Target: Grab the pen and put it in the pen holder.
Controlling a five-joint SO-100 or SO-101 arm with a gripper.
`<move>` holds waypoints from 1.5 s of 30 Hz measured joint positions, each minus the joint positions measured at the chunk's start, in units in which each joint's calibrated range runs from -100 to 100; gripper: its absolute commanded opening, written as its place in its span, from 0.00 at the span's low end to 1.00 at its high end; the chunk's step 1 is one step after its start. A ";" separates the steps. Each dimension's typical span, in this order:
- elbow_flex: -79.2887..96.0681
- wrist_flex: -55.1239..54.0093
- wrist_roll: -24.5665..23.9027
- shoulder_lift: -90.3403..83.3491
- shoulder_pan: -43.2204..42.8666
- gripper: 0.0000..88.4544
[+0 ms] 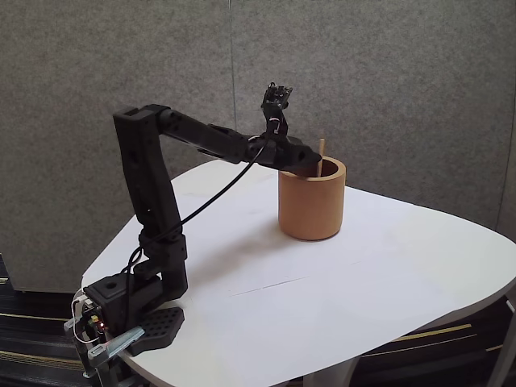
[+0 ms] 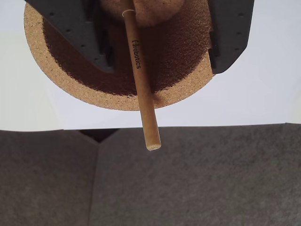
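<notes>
The pen holder (image 1: pixel 312 205) is a wide tan cork-like cup standing on the white table toward the back. The pen (image 1: pixel 321 146) stands inside it, its top end poking up above the far rim. In the wrist view the pen (image 2: pixel 143 94), a tan stick with small dark lettering, leans against the cup's rim (image 2: pixel 113 101) and juts out past it. My gripper (image 1: pixel 306 165) hovers over the cup's mouth. Its dark fingers (image 2: pixel 75 28) are on either side of the pen, and the gripper (image 2: pixel 162 70) is part open, with a gap between each finger and the pen.
The arm's base (image 1: pixel 133 310) is clamped at the table's front-left corner. The white table (image 1: pixel 387 282) has rounded edges and bare surface in front of and right of the cup. A grey felt wall (image 1: pixel 387 72) stands close behind.
</notes>
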 measured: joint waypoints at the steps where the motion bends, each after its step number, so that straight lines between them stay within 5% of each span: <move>1: -0.72 0.00 0.00 0.00 0.00 0.32; 26: -41.52 4.41 -2.10 -5.59 -6.68 0.32; 45: 22.74 9.75 -27.59 -60.37 -5.29 0.31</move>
